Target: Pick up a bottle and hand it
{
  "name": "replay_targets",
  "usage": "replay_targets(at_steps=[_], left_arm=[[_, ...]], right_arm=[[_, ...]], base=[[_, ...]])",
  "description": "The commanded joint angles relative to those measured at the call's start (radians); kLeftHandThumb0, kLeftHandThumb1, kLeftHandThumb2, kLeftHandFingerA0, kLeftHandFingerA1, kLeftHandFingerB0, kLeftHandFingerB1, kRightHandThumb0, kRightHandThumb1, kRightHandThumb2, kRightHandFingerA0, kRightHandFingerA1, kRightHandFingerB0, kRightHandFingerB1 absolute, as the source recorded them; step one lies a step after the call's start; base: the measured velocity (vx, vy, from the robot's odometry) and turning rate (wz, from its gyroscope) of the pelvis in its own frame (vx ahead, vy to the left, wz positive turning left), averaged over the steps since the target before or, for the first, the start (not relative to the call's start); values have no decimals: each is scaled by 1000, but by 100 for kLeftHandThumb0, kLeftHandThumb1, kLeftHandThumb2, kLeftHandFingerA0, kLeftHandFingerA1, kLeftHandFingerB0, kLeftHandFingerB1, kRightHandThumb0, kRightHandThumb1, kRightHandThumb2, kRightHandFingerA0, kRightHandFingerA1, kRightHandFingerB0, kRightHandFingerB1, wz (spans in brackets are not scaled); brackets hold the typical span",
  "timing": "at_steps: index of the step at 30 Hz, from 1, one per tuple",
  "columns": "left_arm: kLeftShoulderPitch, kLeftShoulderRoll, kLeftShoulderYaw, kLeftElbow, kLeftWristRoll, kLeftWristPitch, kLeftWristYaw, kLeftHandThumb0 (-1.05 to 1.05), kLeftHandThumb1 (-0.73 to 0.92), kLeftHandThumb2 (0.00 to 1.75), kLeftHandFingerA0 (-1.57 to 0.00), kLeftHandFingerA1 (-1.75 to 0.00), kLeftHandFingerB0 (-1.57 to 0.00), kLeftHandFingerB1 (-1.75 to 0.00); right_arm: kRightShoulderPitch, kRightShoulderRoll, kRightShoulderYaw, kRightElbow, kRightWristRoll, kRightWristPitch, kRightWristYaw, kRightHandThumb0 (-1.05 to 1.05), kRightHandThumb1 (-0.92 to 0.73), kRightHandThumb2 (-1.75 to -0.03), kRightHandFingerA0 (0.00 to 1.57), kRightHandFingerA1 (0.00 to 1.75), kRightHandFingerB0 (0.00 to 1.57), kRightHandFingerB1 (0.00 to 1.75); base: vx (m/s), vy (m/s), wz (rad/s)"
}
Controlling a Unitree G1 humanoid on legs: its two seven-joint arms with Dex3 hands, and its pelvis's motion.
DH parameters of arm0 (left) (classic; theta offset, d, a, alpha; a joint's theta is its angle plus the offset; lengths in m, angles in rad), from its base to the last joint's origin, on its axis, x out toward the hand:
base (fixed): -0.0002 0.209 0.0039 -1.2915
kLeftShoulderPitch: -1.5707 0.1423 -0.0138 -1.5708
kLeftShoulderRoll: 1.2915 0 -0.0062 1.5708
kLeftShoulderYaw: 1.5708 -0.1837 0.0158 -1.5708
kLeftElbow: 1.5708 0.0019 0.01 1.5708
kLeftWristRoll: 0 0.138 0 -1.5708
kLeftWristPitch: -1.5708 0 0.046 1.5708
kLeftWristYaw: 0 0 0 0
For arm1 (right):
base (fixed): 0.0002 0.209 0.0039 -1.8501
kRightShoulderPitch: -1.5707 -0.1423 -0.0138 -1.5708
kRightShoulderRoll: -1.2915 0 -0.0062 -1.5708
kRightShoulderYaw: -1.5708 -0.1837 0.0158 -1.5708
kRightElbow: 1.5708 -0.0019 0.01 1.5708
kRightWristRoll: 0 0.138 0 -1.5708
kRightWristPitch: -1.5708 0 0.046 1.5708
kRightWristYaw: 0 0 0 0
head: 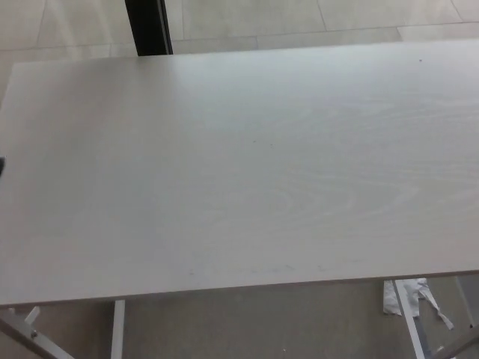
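My view is filled by the desk (247, 172), a pale wood-grain top running edge to edge, its near edge crossing low in the picture. Beyond its far edge lies a light tiled floor (247, 19), with a dark upright post (148, 26) standing left of centre. Under the near edge, white metal legs (410, 318) show, and beside them a crumpled white scrap (393, 295). Neither of my hands shows, so I cannot tell their state. I see no bottle anywhere here.

I look down on a pale wood-grain tabletop (247, 172) over beige floor tiles (247, 19); perhaps an office.
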Motion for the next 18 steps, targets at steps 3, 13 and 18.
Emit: replay_targets(at_steps=[3, 13, 18], left_arm=[[375, 363, 738, 554, -248, -224, 16, -63, 54, 93, -54, -84, -2, -45], [406, 264, 259, 731, -117, -259, -377, -74, 69, 61, -42, -61, -26, -38], [427, 278, 0, 667, 17, -330, -486, -72, 63, 60, -31, -62, -42, -39]], right_arm=[[-3, -105, -92, 41, 44, -68, -1, -61, -43, -92, 99, 88, 39, 64], [12, -107, -98, 61, 39, -103, 9, -61, -60, -60, 104, 82, 42, 61], [4, -100, -123, 77, 62, -90, 22, -58, -60, -58, 90, 82, 44, 60]], base=[[0, 0, 0], [0, 0, 0], [0, 0, 0]])
